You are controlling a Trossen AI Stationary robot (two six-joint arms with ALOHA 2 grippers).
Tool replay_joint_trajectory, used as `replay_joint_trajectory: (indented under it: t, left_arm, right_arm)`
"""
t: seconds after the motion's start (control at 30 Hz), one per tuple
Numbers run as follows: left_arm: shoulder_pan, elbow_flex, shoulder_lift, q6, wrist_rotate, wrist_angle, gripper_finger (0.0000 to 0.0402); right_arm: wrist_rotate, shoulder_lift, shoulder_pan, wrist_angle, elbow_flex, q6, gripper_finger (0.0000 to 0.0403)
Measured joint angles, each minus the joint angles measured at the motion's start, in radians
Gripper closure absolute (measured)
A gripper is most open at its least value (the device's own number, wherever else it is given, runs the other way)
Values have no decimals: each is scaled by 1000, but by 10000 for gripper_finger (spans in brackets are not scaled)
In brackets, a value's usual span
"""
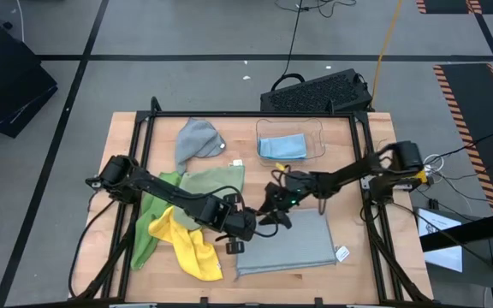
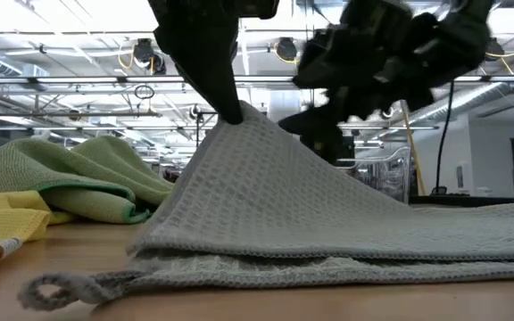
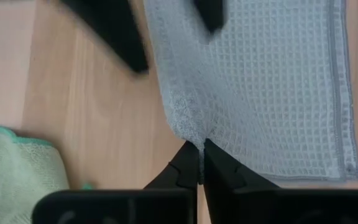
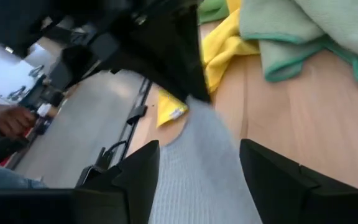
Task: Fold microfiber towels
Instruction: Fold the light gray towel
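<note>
Pinched shut, your left gripper lifts the grey waffle towel by its left edge, lower centre of the high view; your right gripper hovers beside it, fingers spread.

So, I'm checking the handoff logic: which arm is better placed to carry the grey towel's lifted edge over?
Probably the left: its hand is shut on the grey towel, holding a raised peak. The right hand hovers open beside it.

clear plastic bin at the wooden table's far edge, black case on the floor beyond
</note>
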Motion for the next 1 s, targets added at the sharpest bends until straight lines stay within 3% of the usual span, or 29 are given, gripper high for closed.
replay_joint_trajectory:
  t: [0.17,0.33,0.6,0.7,1.0]
  left_arm:
    - [-1,0,0,17,-14,-2,396]
    - [-1,0,0,26,-40,-2,390]
    - [0,0,-1,-32,-42,2,387]
    - [0,0,-1,-112,-8,3,350]
    - [-54,-1,-16,-454,50,-121,181]
  right_arm:
    - [-80,101,-12,-5,91,-2,202]
    - [-126,120,-13,-13,101,-20,231]
    - [-151,119,-16,-32,101,-28,355]
    - [-151,119,-16,-35,101,-35,394]
    - [-151,100,-12,-79,100,-33,399]
